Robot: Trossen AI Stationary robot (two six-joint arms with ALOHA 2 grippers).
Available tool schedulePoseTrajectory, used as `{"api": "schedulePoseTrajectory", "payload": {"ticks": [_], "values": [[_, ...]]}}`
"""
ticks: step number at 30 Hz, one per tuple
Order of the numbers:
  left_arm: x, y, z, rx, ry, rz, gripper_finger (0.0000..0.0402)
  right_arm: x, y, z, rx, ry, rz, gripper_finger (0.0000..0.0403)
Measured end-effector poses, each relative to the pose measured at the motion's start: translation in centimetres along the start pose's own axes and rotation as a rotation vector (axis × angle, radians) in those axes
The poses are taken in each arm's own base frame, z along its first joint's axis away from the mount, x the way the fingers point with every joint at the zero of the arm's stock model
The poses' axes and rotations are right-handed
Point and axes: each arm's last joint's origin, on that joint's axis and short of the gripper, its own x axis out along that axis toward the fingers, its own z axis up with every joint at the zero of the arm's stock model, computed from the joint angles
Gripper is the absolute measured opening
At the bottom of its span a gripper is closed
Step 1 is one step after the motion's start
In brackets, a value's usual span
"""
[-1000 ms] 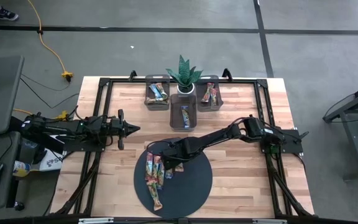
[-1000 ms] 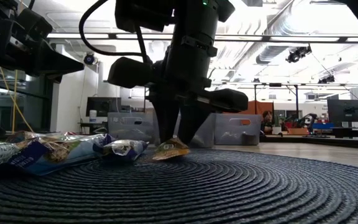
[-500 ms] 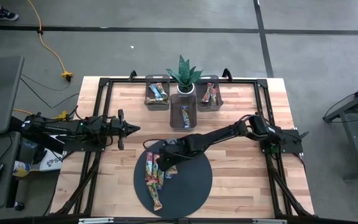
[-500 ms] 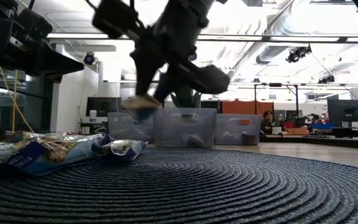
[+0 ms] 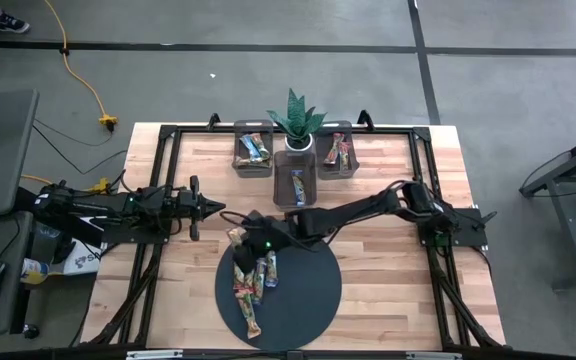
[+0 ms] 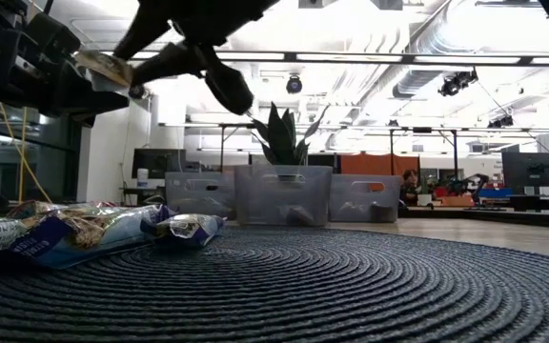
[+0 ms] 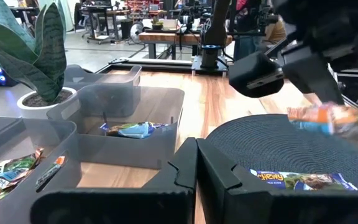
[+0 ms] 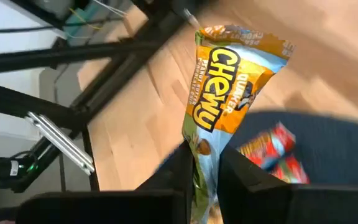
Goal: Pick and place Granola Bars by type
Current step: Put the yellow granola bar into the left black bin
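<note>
Above the mat's edge, right hand point(image 8: 205, 165) clamped on orange granola bar point(image 8: 229, 87), long axis straight out from fingers.

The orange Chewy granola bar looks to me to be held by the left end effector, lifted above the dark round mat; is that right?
Not quite: the right end effector holds the orange Chewy granola bar, lifted above the dark round mat, as the right wrist view shows. The left end effector waits empty at the table's left.

Held bar point(image 8: 229, 99) lower end hidden between right tool point(image 8: 205, 163) fingers; bin contents point(image 6: 284, 211) indistinct, low view.
</note>
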Motion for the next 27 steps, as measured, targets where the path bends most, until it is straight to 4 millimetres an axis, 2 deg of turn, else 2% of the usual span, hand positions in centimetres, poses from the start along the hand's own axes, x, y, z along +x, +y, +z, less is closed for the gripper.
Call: {"api": "schedulePoseTrajectory", "payload": {"ticks": [7,13,21,27], "values": [[0.0,0.0,0.0,0.0,0.0,0.0,0.0001,0.1,-0.8,2.6,-0.048,-0.101,0.061,0.003],[0.0,0.0,0.0,0.0,0.0,0.0,0.0001,-0.9,-1.4,5.4,-0.056,-0.149,0.148,0.0033],[0.0,0.0,0.0,0.0,-0.002,0.001,0.0001,-4.5,-1.1,9.4,-0.143,-0.27,0.225,0.0029],[0.0,0.0,0.0,0.0,-0.003,0.001,0.0001,-7.3,-1.9,12.4,-0.205,-0.361,0.208,0.0031]]}}
